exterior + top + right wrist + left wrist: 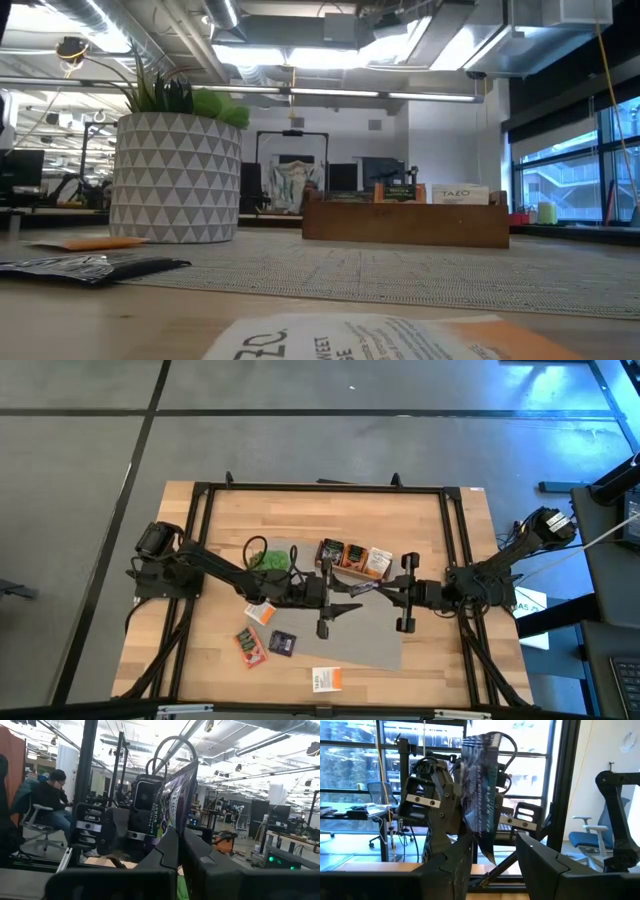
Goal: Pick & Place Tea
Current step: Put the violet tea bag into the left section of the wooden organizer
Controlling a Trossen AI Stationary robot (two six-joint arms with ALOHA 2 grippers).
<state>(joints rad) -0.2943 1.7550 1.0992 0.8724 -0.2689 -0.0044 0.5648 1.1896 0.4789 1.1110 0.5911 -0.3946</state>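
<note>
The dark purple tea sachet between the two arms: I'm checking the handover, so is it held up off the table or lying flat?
Held up: the dark purple tea sachet stands on edge, pinched in the right hand.

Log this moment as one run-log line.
phase: mid-air handover | right pincer: shut on dark tea sachet | left pincer: open around it

Both arms reach inward over the table's middle, wrists level and facing each other, the left gripper point(345, 607) with fingers point(454, 865) spread apart, the right gripper point(372, 590) with fingers point(165, 851) pressed together.
</note>
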